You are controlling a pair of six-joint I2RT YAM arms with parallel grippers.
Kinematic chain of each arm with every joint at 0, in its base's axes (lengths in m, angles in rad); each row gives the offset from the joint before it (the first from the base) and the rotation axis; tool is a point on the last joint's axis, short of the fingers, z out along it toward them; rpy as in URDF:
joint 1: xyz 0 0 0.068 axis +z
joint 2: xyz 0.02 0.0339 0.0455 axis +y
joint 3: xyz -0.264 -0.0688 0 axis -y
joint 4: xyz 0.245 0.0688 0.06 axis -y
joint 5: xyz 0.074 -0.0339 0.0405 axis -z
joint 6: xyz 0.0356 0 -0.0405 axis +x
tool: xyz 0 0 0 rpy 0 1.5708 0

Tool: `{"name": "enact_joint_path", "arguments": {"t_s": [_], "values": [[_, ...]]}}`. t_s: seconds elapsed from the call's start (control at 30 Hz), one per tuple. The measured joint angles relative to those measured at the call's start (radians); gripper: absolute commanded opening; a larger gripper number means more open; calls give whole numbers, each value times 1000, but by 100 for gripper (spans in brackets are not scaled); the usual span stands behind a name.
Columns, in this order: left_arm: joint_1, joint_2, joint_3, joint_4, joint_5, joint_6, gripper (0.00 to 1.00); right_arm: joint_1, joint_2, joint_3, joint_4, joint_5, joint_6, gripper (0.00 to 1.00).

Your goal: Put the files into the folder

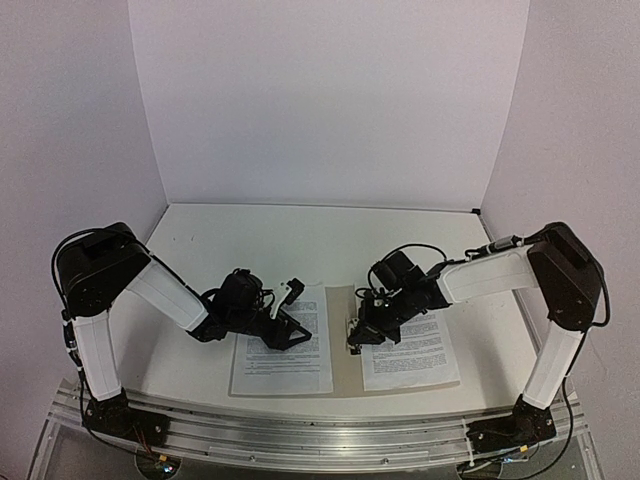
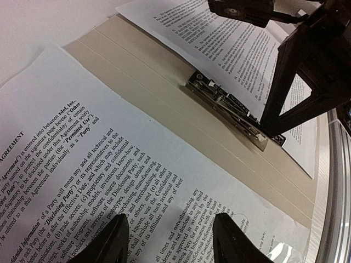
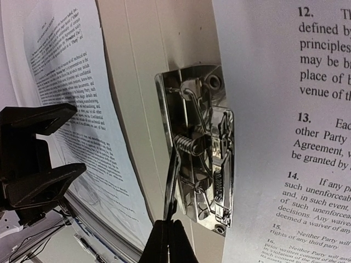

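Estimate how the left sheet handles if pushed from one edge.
Probably floppy: the left sheet is one thin page lying flat on the folder. Likely slides easily on that smooth card, but may buckle rather than move whole.

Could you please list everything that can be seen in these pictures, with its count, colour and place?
folder: one, beige, lying open and flat on the table
paper sheets: two, white with black print, one on the left cover, one on the right cover
clip: one, shiny metal, beside the folder's spine, at the right sheet's inner edge
table: one, white, under everything
rail: one, silver, along the near edge
arms: two, black and white, left and right
left gripper: one, black, open above the left sheet
right gripper: one, black, shut, at the clip's wire lever
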Motion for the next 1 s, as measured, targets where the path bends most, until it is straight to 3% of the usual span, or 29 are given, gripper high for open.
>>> {"name": "enact_joint_path", "arguments": {"t_s": [1.0], "values": [[3, 2, 0, 1, 6, 0, 53, -1, 1, -7, -6, 27, -75, 0]]}}
